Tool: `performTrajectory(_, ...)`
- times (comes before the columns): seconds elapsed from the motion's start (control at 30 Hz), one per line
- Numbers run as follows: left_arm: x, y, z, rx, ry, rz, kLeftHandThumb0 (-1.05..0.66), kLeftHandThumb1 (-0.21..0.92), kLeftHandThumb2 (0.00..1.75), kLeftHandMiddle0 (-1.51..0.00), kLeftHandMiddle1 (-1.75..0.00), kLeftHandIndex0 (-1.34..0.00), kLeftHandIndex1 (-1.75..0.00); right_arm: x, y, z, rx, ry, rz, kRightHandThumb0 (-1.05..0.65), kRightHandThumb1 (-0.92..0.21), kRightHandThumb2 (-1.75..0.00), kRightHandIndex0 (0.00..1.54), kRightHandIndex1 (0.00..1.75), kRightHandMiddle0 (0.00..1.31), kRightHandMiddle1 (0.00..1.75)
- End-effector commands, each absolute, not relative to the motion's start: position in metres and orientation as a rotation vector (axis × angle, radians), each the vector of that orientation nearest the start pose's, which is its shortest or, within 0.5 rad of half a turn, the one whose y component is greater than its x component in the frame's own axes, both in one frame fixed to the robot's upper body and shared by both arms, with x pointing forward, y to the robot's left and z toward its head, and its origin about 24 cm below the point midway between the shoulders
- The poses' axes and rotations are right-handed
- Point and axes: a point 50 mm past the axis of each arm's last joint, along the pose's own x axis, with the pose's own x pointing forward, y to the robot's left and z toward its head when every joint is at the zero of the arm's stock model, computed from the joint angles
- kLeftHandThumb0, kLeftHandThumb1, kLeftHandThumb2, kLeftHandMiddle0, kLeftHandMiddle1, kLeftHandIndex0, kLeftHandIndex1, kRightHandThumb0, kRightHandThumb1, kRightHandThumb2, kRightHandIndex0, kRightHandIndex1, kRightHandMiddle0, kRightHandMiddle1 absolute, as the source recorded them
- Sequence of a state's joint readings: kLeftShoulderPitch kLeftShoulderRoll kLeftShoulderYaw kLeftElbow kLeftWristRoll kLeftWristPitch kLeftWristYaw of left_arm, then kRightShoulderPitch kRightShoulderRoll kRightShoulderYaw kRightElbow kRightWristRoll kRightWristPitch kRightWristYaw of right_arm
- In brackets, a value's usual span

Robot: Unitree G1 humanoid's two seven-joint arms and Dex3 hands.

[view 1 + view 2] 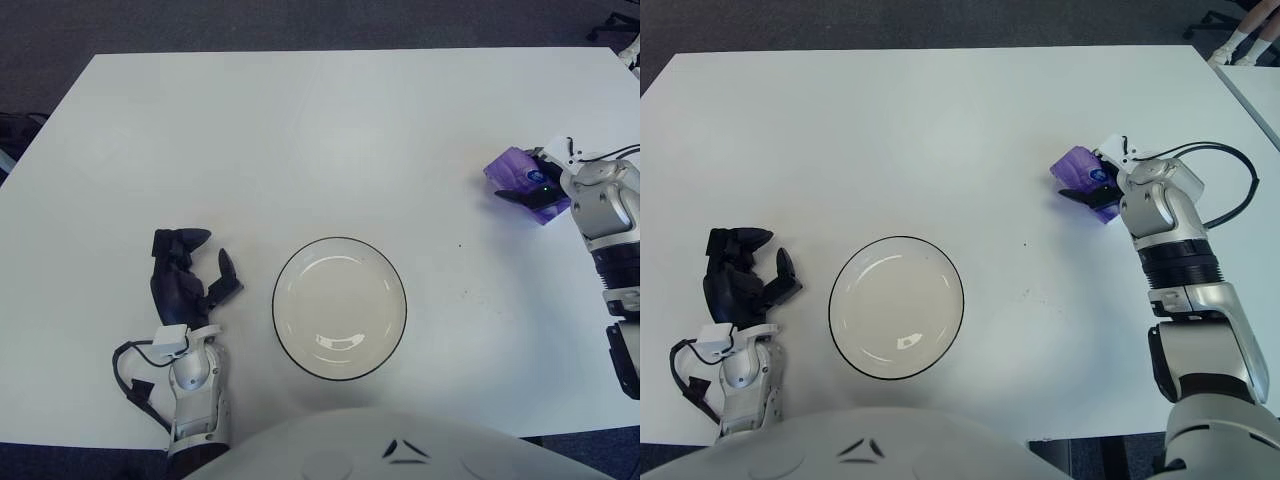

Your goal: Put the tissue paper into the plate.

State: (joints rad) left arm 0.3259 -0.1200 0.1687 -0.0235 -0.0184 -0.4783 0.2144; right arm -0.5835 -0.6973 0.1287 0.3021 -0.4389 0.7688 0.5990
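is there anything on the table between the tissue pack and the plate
Nothing visible. The purple tissue pack is at the right hand, and only bare white table lies between it and the plate. The left hand shows beyond the plate's left side.
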Motion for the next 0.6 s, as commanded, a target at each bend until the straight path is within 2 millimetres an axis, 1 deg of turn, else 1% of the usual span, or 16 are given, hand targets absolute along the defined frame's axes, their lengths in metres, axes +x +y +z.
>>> performTrajectory(0.0,0.1451,0.2032,-0.0131,-0.037,0.026,0.55,-0.01,0.31,1.3,-0.64,-1.62,-0.43,-1.75,0.3044,-0.2893,0.055,-0.692,0.92,0.161,0.25,-0.34,-1.22,0.41,1.63,0.0,1.18)
performTrajectory(0.03,0.1451,0.2033,-0.0131,-0.037,0.025,0.55,-0.01,0.31,1.3,-0.65,-1.62,-0.43,-1.75,0.3051,-0.2902,0.0545,-0.706,0.913,0.168,0.33,-0.33,-1.26,0.48,1.67,0.0,1.39)
performTrajectory(0.07,0.1451,0.2034,-0.013,-0.039,0.022,0.55,-0.01,0.31,1.3,-0.65,-1.61,-0.43,-1.75,0.3056,-0.2911,0.0541,-0.722,0.903,0.173,0.38,-0.31,-1.29,0.53,1.7,0.0,1.52)
performTrajectory(0.1,0.145,0.2034,-0.013,-0.04,0.021,0.55,-0.01,0.31,1.3,-0.65,-1.61,-0.43,-1.75,0.3058,-0.2915,0.054,-0.732,0.896,0.175,0.3,-0.3,-1.31,0.57,1.7,0.08,1.56)
performTrajectory(0.13,0.1451,0.2035,-0.0129,-0.041,0.02,0.55,-0.01,0.3,1.3,-0.65,-1.61,-0.43,-1.75,0.3062,-0.2917,0.0538,-0.739,0.891,0.176,0.19,-0.28,-1.34,0.61,1.7,0.19,1.63)
performTrajectory(0.17,0.1452,0.2036,-0.0129,-0.041,0.019,0.55,-0.01,0.3,1.3,-0.65,-1.61,-0.43,-1.75,0.3066,-0.2923,0.0536,-0.744,0.882,0.171,0.15,-0.28,-1.35,0.63,1.7,0.23,1.65)
performTrajectory(0.23,0.1452,0.2036,-0.0128,-0.041,0.018,0.552,-0.01,0.3,1.3,-0.65,-1.6,-0.43,-1.75,0.3071,-0.2932,0.0533,-0.748,0.869,0.156,0.06,-0.19,-1.43,0.73,1.66,0.39,1.71)
performTrajectory(0.27,0.1452,0.2036,-0.0127,-0.041,0.018,0.553,-0.01,0.3,1.3,-0.66,-1.6,-0.43,-1.75,0.3073,-0.2936,0.0531,-0.749,0.863,0.148,0.04,-0.16,-1.47,0.77,1.64,0.45,1.72)
performTrajectory(0.37,0.1451,0.2038,-0.0127,-0.039,0.019,0.557,-0.01,0.3,1.29,-0.66,-1.59,-0.44,-1.75,0.3079,-0.2942,0.0533,-0.742,0.843,0.108,0.01,-0.11,-1.52,0.82,1.61,0.52,1.74)
performTrajectory(0.57,0.1448,0.2042,-0.0129,-0.033,0.024,0.566,-0.01,0.3,1.3,-0.66,-1.59,-0.43,-1.75,0.308,-0.2922,0.0549,-0.702,0.789,0.072,0.0,-0.05,-1.57,0.87,1.6,0.57,1.75)
